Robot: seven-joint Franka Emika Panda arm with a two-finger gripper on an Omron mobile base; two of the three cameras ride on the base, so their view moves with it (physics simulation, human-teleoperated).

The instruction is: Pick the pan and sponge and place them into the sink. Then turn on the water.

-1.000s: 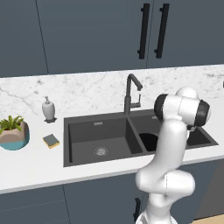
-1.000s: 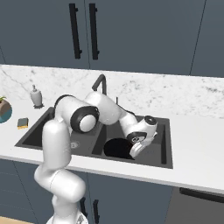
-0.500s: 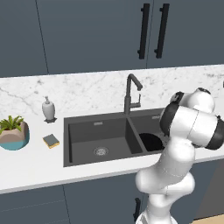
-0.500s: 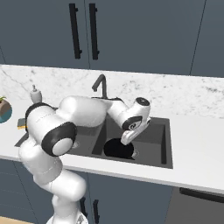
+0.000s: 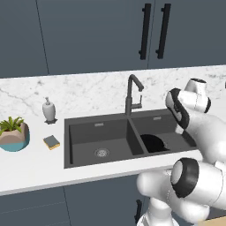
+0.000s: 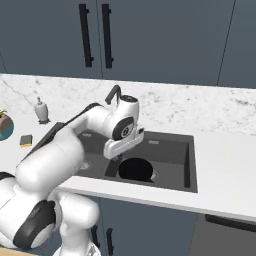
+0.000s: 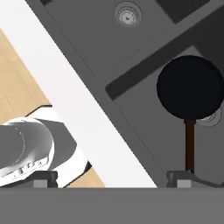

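Since half a second ago the arm has swung up and back from the right basin, and its gripper [image 6: 120,156] now hangs above the sink [image 5: 81,152] near the divider between the basins, no longer down by the pan. The pan [image 7: 190,86] lies flat on the floor of the right basin, free of the gripper. It is a small round disc, matt black all over, with a thin dark brown handle. In the hand view the handle runs straight from the pan's rim toward the bottom edge, so the pan's long axis lies across the gripper's line of sight. In the left base view the pan [image 5: 152,143] sits in the near left part of that basin, close to the divider; in the right base view it [image 6: 135,170] partly covers a steel drain, which peeks out at its edge. The finger tips stand at the two far sides of the hand view with nothing between them, so the gripper is spread wide.

The sponge [image 5: 51,141], yellow with a grey-blue top, lies flat on the counter [image 5: 31,165] left of the sink, between the plant [image 5: 14,133] and the basin edge, with the soap bottle [image 5: 49,110] behind it. The faucet [image 5: 131,93] stands behind the divider.
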